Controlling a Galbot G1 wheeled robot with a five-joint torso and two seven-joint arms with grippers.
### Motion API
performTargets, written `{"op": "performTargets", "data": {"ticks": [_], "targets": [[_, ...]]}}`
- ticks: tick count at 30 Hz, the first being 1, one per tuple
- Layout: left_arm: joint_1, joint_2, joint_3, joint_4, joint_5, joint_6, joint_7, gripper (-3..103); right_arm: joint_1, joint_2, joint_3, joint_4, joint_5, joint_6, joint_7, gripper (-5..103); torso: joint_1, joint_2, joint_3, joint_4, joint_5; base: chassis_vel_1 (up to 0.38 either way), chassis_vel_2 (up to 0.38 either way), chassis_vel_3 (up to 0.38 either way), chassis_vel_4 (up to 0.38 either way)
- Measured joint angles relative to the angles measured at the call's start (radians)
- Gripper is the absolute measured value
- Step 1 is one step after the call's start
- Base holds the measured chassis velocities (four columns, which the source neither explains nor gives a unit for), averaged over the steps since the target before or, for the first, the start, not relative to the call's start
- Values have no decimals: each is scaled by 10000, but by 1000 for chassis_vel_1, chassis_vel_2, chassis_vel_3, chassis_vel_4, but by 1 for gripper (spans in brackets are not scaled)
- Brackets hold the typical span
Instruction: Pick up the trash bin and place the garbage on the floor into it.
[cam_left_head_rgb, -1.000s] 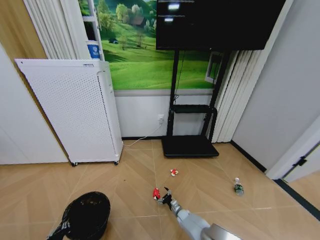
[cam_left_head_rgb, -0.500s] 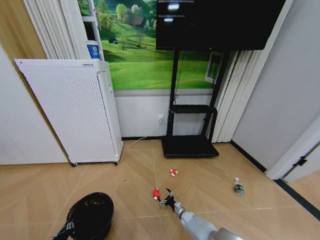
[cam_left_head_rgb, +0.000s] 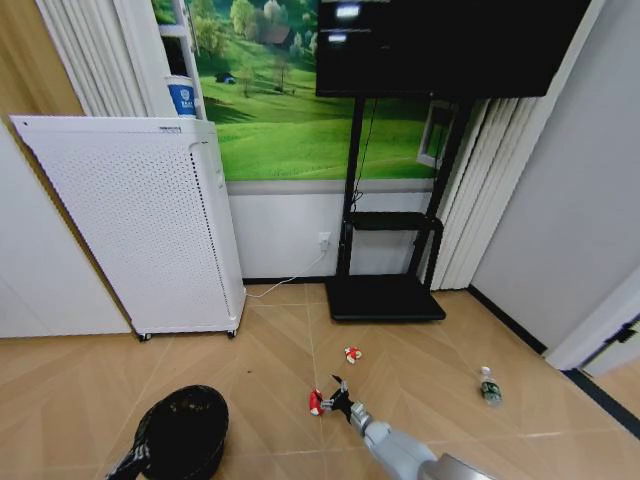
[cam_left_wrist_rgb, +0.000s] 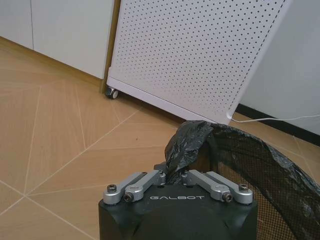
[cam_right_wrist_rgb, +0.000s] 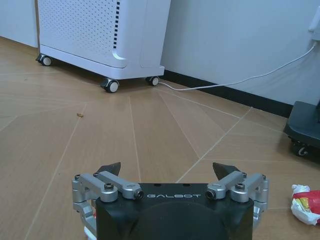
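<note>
My left gripper (cam_left_wrist_rgb: 174, 176) is clenched on the trash bin's (cam_left_head_rgb: 178, 432) liner; my right gripper (cam_left_head_rgb: 338, 397), jaws spread, hovers beside red-and-white garbage (cam_left_head_rgb: 316, 403).

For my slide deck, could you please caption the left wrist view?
Left tool shut on the liner rim of the trash bin, beside the white perforated unit on the wooden floor.

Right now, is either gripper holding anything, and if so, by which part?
The left gripper is shut on the trash bin, pinching its bag-lined rim. The right gripper is open and holds nothing, low over the floor beside a red-and-white scrap.
</note>
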Motion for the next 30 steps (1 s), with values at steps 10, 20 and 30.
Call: {"op": "performTargets", "data": {"ticks": [10, 20, 30], "targets": [[-42, -10, 72, 59, 10, 0, 60, 7, -24, -57, 227, -135, -236, 80, -164, 100, -2, 0, 0, -1, 0, 2, 13, -3, -28], [-58, 17, 87, 80, 0, -9, 77, 7, -37, -62, 305, -295, -354, 523, -407, 100, 4, -1, 2, 1, 0, -31, 136, 40, -148], [-24, 6, 83, 78, -12, -17, 77, 7, -273, 161, 359, -466, -506, 611, 66, 100, -1, 0, -1, 0, 0, -2, -34, -2, 31]]}}
